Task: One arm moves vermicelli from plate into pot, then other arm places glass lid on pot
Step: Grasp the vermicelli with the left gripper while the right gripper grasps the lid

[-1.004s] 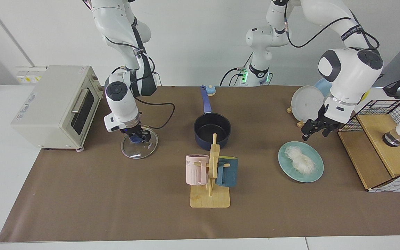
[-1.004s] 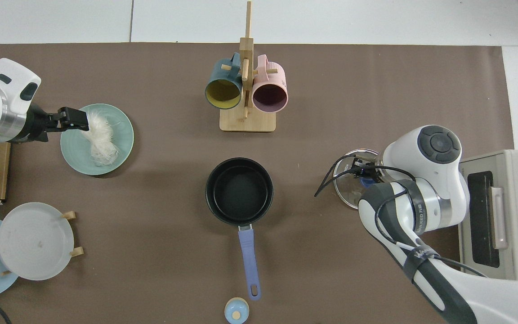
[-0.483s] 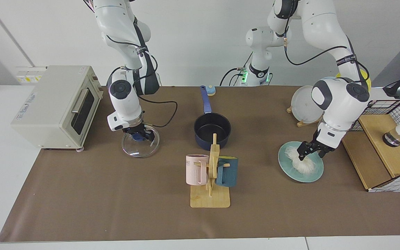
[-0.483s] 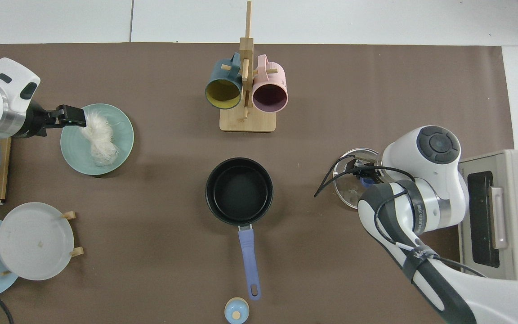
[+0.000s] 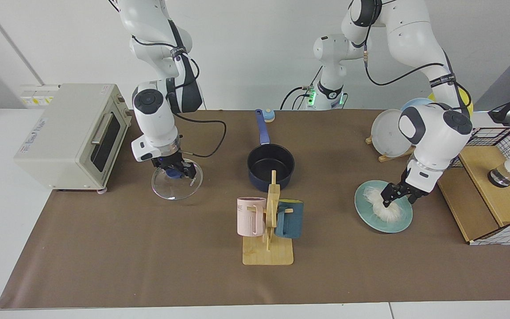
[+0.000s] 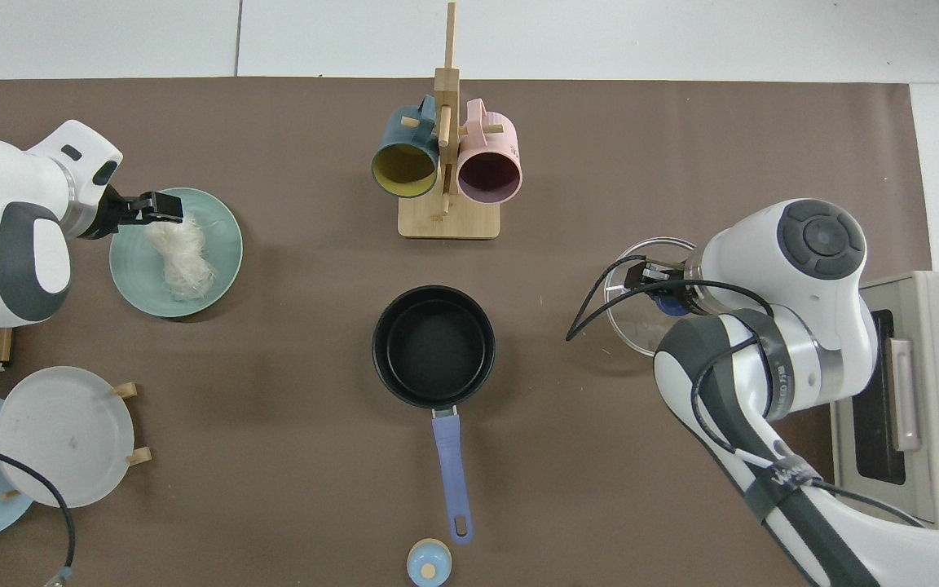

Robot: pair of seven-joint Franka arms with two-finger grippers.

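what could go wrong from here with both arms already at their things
1. The vermicelli is a loose bundle and the left hand is still reaching for one end, so strands may trail or drop on the way to the pot.
2. The right hand already holds the glass lid by its knob, tilted; arriving early, it would cover an empty pot.
3. The mug rack stands close beside the pot, so a low carry might clip it.

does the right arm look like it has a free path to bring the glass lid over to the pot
Probably yes. The right gripper is shut on the glass lid by its blue knob, and only bare mat lies between it and the pot. The mug rack stands nearer the camera, off that line.
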